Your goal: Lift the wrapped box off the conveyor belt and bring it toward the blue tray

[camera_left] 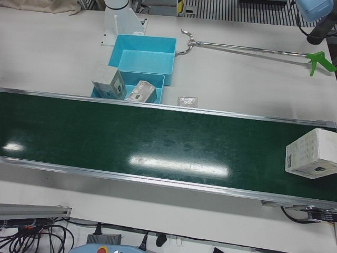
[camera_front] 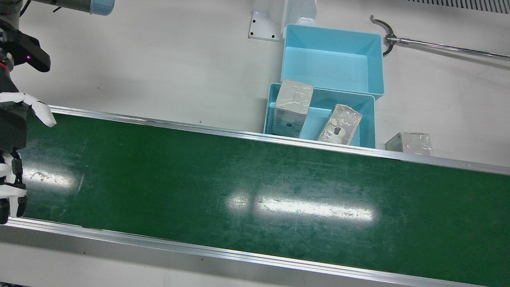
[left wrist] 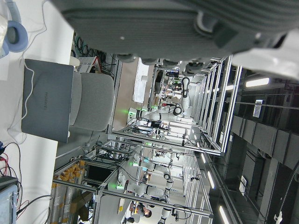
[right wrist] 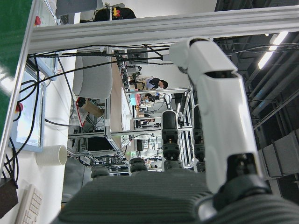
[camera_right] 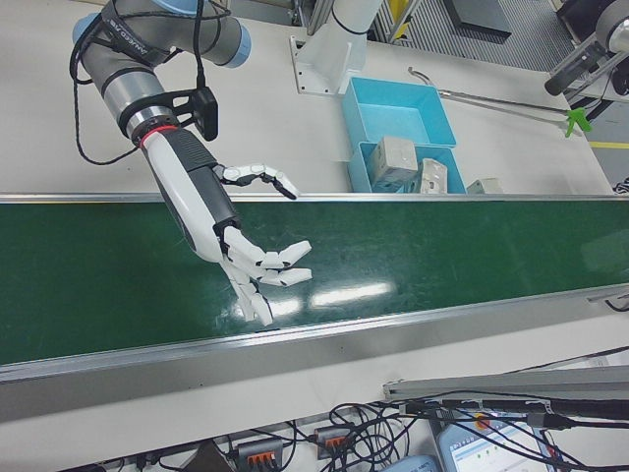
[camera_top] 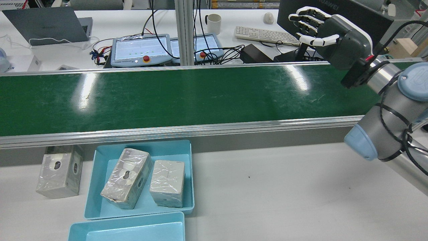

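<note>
- green rubbery conveyor belt (camera_left: 158, 142) runs between aluminium rails, scuffed and glossy under the lamps; in the left-front view the wrapped box (camera_left: 310, 154) rides on it at about 3 o'clock, a pale block in crinkled clear film with square corners.
- right robot hand (camera_right: 257, 265) hovers over the belt's other end, well apart from that box, released with its fingers spread and nothing held.
- left robot hand shows only as a blurred dark edge in its own camera, so whether it is spread or clenched cannot be told.
- blue tray (camera_front: 320, 117), smooth hard plastic, sits just beside the belt's far rail and already holds two wrapped boxes; a second blue bin (camera_front: 332, 59) touches it, and one more wrapped box (camera_front: 410, 143) lies on the white surface (camera_front: 159, 71) near the tray.
- judged from this, the step is waiting and lining up: the film looks slippery, so a wide span across opposite flat faces, closing squarely, should hold better than pinching a corner.
</note>
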